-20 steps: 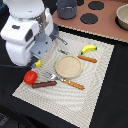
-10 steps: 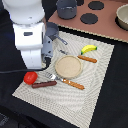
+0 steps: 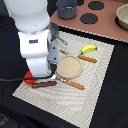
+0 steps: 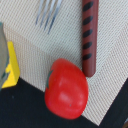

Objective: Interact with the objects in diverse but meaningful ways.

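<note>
Your red tomato (image 4: pixel 66 89) sits at the edge of the woven mat (image 4: pixel 60 35), touching the brown sausage (image 4: pixel 90 35) beside it, with the yellow block (image 4: pixel 10 67) near and fork tines (image 4: pixel 48 12) beyond. The hand is hidden behind the arm, so you cannot tell its state.

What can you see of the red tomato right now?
The red tomato is a smooth, glossy, rounded toy, plastic by its look, with a small greenish patch on one side. It lies at the placemat's edge, partly over the dark table, against the end of the brown sausage. In the exterior view the arm partly hides it.
</note>
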